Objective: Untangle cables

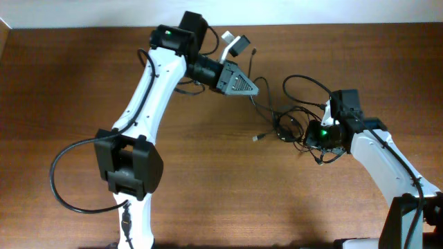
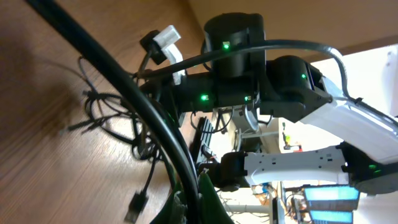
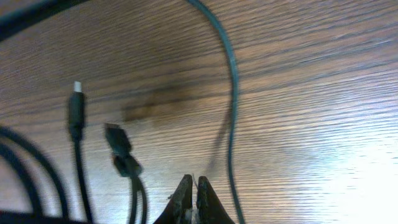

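**benchrat:** How's the untangle looking? Anything about to bite you?

**me:** Closest to me first. The right gripper (image 3: 193,191) is down low over the table (image 1: 83,83) with its fingertips pressed together. On the right wrist view I honestly can't see a cord between them. One thin cord runs past just at their 3 o'clock, and two plug ends (image 3: 76,109) lie off at 10 o'clock. So worry one is that I've pinched air and a pull does nothing.

**benchrat:** And the knot?

**me:** On the overhead the cables (image 1: 292,124) are a small knotted bunch right at that gripper's 9 o'clock. One big loop goes out to 12 o'clock, and a loose plug (image 1: 257,138) lies clear at the bunch's 8 o'clock. Further out, between 10 and 11 o'clock of the bunch, the left gripper (image 1: 253,88) is lifted off the wood. Its jaws are closed and look clamped on one cord that leads down to the bunch.

**benchrat:** So just pull apart?

**me:** That's the risky bit, I reckon. If both cords go through the same knot, pulling just cinches it tighter. A plug could also hook a loop and drag the whole bunch across the table. Or the cord could slip out of the left jaws.
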You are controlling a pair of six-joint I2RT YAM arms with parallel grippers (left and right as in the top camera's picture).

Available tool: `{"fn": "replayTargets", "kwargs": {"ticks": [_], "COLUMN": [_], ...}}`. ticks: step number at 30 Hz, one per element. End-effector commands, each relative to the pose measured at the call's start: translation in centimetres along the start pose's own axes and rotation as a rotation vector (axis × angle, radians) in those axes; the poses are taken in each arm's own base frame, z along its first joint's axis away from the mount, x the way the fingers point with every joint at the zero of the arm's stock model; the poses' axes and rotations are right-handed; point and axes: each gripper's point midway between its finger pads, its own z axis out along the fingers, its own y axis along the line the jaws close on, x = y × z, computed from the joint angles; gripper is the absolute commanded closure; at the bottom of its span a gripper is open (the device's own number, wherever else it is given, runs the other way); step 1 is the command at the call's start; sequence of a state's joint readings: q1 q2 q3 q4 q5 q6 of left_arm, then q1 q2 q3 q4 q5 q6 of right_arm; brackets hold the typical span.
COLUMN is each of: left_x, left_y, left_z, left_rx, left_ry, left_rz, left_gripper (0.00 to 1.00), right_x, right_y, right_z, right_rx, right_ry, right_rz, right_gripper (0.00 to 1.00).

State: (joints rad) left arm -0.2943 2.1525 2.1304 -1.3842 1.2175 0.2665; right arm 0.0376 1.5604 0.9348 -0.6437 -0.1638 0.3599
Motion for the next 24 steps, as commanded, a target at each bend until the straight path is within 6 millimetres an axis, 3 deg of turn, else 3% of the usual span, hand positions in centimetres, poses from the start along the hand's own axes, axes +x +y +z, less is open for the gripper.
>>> {"fn": "replayTargets", "kwargs": {"ticks": [1,9,15,19,23,24], "left_x": [-0.4,0.0,0.9,2.3,4.0,4.2], "left_y": [1.0,3.3,5.1,7.1,9.3,9.7], "left_z": [-2.6,-8.6,-12.6,-13.8,-14.0,-14.0], "left_rx": [-0.007,-0.049,-0.102,-0.208,-0.350,-0.372], "left_ry": [-0.053,-0.151,-0.212,-0.180,-0.107,-0.095], "left_rz": [-0.058,-0.169,-0.201,-0.245,-0.307,-0.321], "left_gripper": [1.00,1.00,1.00,1.00,1.00,1.00], "right_x": [-0.7,-0.8,-1.1,-1.0,-0.6,-0.6], "right_y": [-3.5,-9.3,-12.2,-11.3,-7.0,-6.6], "right_z": [0.0,0.3,-0.4,-0.1,0.5,0.5], "right_rx": [0.201,0.309,0.330,0.272,0.018,0.000], "right_ry": [-0.045,-0.009,-0.019,-0.006,0.049,0.051], "right_rz": [-0.004,0.136,0.229,0.232,0.105,0.102], "right_gripper": [0.96,0.96,0.96,0.96,0.96,0.96]}}
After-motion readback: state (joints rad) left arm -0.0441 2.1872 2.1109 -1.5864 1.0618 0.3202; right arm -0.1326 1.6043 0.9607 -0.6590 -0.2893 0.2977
